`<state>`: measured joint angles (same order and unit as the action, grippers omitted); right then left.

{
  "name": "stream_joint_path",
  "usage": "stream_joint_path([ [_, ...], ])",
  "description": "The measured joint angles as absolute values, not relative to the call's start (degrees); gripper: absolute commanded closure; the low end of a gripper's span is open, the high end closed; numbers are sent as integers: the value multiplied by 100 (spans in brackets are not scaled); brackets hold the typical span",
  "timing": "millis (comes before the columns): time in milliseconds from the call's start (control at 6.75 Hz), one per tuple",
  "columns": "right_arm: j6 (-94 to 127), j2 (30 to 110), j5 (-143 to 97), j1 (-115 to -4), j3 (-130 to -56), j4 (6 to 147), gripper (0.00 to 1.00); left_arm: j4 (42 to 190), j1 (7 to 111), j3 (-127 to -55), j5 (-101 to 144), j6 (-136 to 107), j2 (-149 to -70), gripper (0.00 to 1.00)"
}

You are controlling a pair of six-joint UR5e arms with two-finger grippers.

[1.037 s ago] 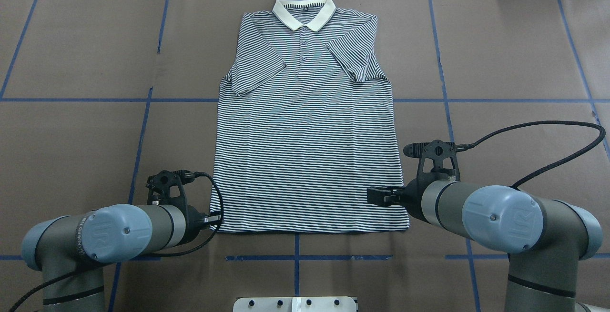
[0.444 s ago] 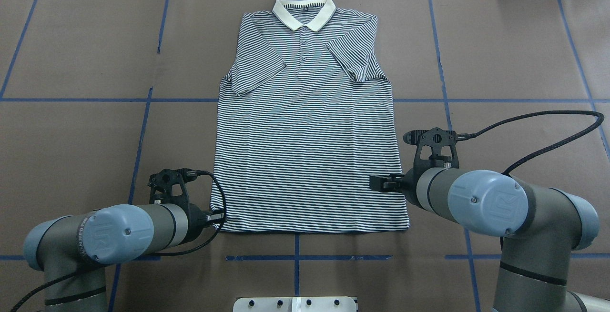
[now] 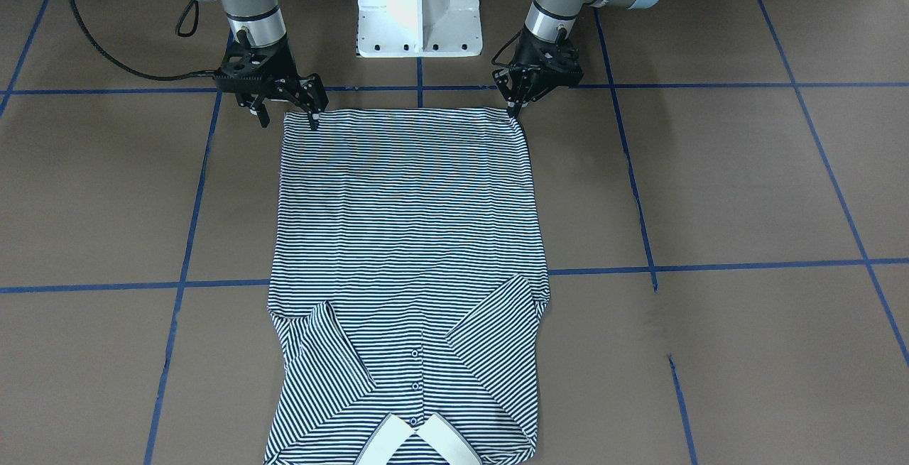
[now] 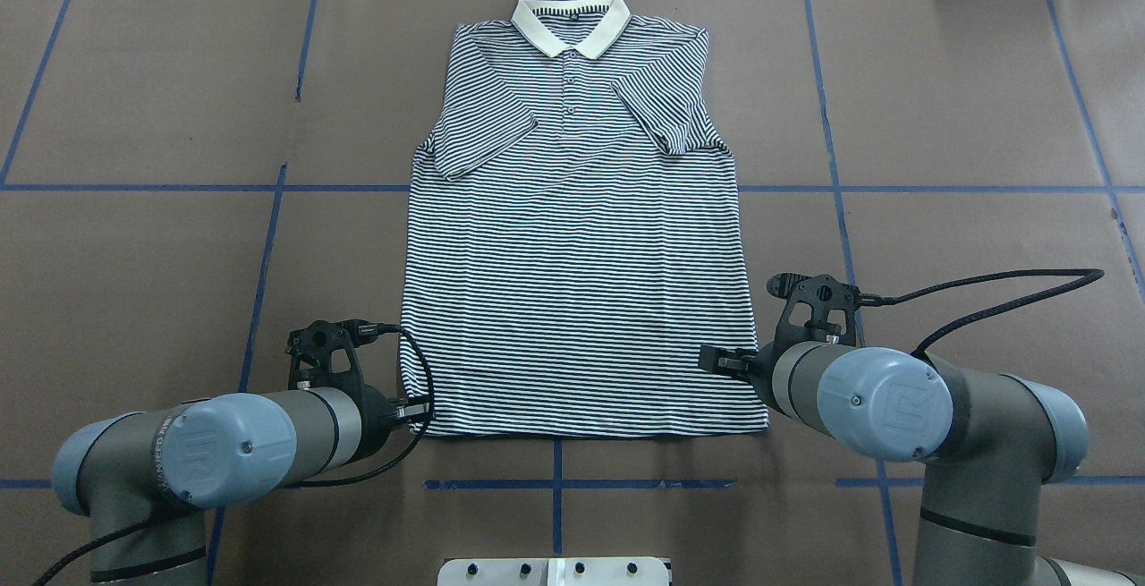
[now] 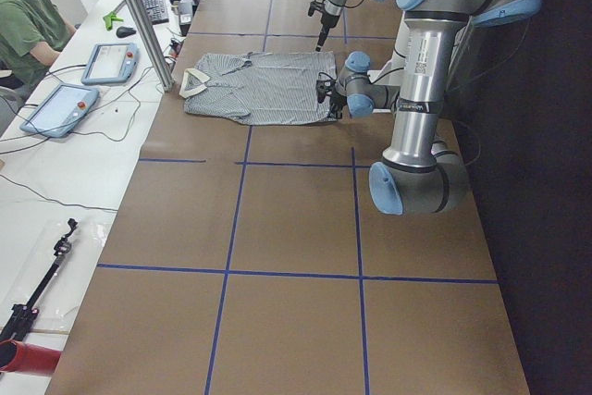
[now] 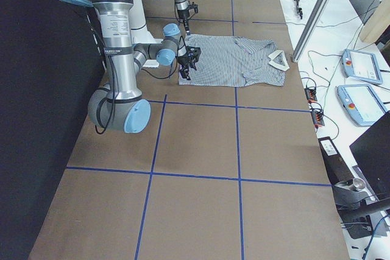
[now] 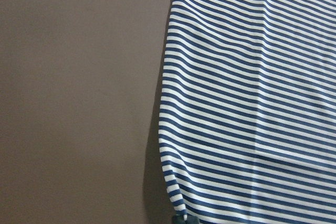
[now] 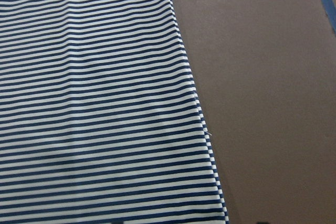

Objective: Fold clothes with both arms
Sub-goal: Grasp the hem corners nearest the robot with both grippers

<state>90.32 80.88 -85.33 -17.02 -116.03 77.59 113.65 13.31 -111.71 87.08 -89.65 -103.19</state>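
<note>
Navy-and-white striped polo shirt, flat — my black left gripper pinches one hem corner, black right gripper gapes astride the other, I judge for a paired lift.

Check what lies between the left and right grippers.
Only the bottom hem of the polo shirt runs from the right gripper to the left gripper; the front-facing view shows it best.

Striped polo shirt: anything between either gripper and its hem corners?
Nothing visible. The navy-and-white striped polo shirt lies flat on the brown table. The left gripper seems shut on one hem corner, and the right gripper sits open at the other.
</note>
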Motion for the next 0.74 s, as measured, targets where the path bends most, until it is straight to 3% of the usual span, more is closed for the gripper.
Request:
stream_joint_path([
  [740, 9245, 8274, -8456, -1370, -11496, 7701, 45, 11364, 1310, -11180, 8640, -8948, -10331, 100],
])
